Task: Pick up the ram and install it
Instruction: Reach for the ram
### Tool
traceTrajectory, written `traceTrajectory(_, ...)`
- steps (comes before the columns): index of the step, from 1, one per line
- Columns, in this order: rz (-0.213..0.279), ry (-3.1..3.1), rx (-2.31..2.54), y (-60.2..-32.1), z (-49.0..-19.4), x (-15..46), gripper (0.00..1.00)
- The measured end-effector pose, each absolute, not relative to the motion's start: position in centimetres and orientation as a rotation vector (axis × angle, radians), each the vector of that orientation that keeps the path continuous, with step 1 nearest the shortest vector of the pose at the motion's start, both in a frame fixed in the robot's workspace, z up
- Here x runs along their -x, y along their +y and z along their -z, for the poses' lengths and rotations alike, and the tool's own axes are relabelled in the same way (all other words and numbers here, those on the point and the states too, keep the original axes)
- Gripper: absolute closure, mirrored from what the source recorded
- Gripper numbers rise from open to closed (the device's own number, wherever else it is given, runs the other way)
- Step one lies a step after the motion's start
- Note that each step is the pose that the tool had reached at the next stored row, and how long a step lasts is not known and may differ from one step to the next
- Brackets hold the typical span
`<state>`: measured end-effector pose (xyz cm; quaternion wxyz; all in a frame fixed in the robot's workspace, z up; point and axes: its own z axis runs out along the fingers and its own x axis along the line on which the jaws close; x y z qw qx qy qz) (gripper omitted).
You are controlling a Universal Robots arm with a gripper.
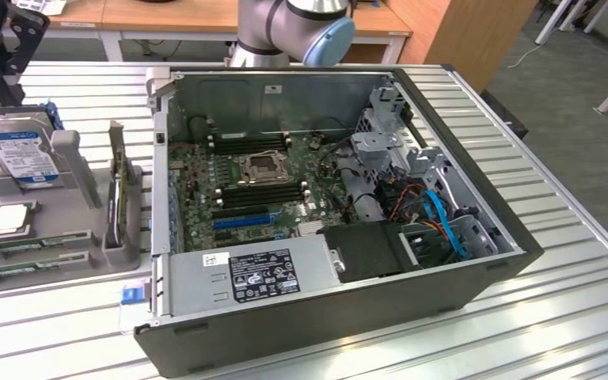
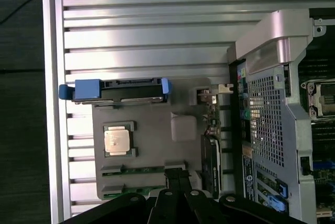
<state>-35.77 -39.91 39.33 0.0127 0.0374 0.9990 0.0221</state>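
Two green ram sticks (image 1: pixel 28 241) lie flat, side by side, in the near slots of a grey holder tray (image 1: pixel 82 237) at the exterior view's left. In the wrist view they show as green strips (image 2: pixel 140 170), with the gripper (image 2: pixel 176 174) above one end, its fingertips together and holding nothing. In the exterior view the gripper (image 1: pixel 9 83) hangs high over the tray's far end, well above the sticks. The open computer case (image 1: pixel 462 269) lies on its side beside the tray, and its motherboard (image 1: pixel 193 162) shows black memory slots (image 1: pixel 267 190) around the processor socket (image 1: pixel 257 166).
The tray also holds a blue-labelled hard drive (image 1: pixel 21 154), a square silver processor (image 1: pixel 9 218) and an upright card (image 1: pixel 123 198). Inside the case are blue slots (image 1: pixel 243 223), a power supply (image 1: pixel 256 273) and cables (image 1: pixel 442 222). The arm's base (image 1: pixel 283 32) stands behind the case.
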Motion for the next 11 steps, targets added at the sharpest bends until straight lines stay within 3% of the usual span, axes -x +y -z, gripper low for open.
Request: traceTrajectory(11, -0.069, 3.113, -0.117, -39.9, -39.3, 37.2, 0.9)
